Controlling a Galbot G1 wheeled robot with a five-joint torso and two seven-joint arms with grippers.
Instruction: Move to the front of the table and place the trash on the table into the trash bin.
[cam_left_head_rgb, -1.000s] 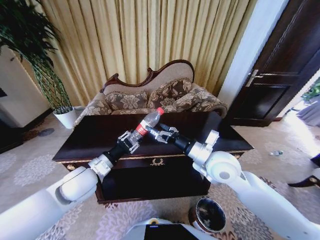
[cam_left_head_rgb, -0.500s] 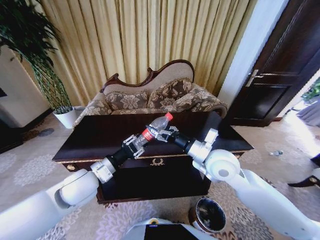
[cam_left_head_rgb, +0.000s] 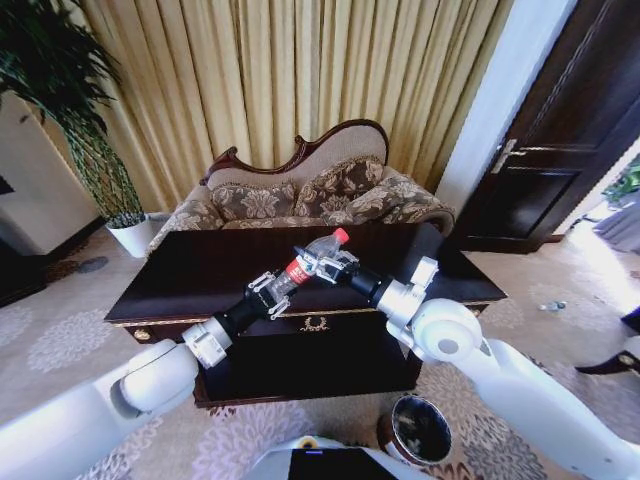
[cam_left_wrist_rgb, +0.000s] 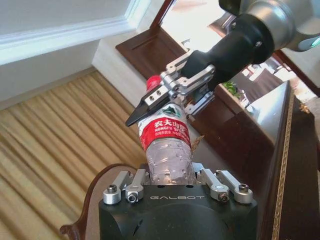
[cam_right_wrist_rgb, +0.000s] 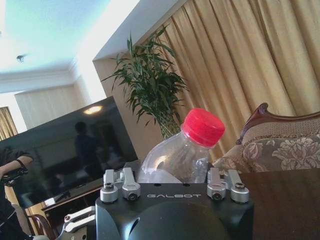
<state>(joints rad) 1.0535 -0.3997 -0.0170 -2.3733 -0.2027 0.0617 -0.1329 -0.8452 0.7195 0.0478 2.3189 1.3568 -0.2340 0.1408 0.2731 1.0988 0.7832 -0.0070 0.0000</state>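
Both your left end effector (cam_left_head_rgb: 268, 293) and right end effector (cam_left_head_rgb: 322, 265) pinch the bottle (cam_left_head_rgb: 305, 262) above the worktop (cam_left_head_rgb: 190, 270); it's probably light, crushable, slick, so grip mid-body.

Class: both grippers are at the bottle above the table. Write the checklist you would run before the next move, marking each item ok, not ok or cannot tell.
1. Right gripper closed on the bottle below the red cap: ok.
2. Left gripper at the bottle's base end: ok; fingers released: cannot tell.
3. Bottle lifted off the table: ok.
4. Cap screwed on: ok.
5. Trash bin on the floor on the robot's right, mouth open: ok.
6. Other scraps left on the table: cannot tell.
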